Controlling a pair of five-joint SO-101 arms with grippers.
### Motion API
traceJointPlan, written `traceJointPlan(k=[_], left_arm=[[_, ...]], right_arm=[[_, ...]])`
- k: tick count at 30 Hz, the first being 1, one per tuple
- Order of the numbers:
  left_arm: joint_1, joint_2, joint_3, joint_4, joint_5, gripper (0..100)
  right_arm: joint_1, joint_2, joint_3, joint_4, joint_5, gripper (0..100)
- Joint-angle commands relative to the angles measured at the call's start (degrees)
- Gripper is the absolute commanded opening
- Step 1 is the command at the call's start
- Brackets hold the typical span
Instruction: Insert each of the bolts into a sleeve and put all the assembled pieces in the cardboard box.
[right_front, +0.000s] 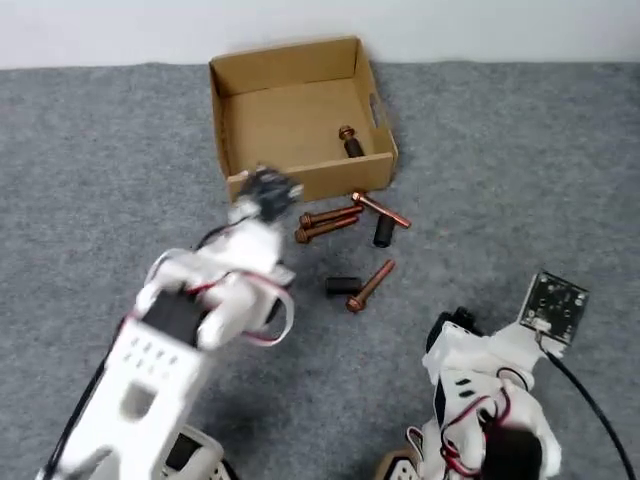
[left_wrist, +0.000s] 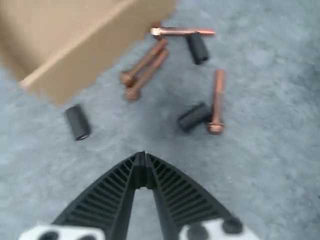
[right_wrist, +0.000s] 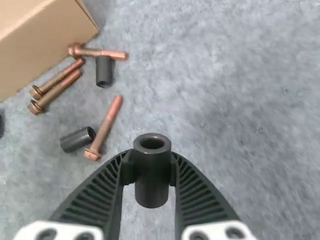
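**A:** Left claw (left_wrist: 141, 164)?
**B:** Closed on nothing. Twin bolts (left_wrist: 146, 67) lie ahead, heads toward it, beside the cardboard box (left_wrist: 75, 55). Stiff, smooth metal that probably rolls, so I'd pinch mid-shank.
**A:** Right claw (right_wrist: 152, 167)?
**B:** Clamped round a sleeve (right_wrist: 151, 182), bore facing the wrist camera. A bolt (right_wrist: 105, 125) just ahead points away, head nearest.

I find no text, label, number or sign that I can read. My cardboard box (right_front: 345, 177) shows plain brown walls, and the small circuit board (right_front: 552, 303) on one of my arms carries marks too small to make out.
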Motion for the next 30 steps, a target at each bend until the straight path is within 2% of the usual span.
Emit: traceJointPlan(k=[1,3,10,18,30], left_arm=[[3.78,12.13,-9.71,1.32,-0.26,1],[5.27,18.46,-13.49,1.76,-0.44,1],[9.32,38.95,-28.18,7.65,-1.58,14],[11.87,57.67,-44.7,12.66,-1.85,14],[10.64,80.18,-67.74,20.57,-1.85,14]], right_arm=[[0.48,-0.66,-0.44,-1.27,0.79,0.8],[0.48,-0.66,-0.35,-1.27,0.79,0.8],[0.48,-1.1,0.18,-1.54,0.79,0.8],[0.48,-1.1,0.18,-1.54,0.7,0.8],[0.48,-1.1,0.18,-1.54,0.7,0.8]])
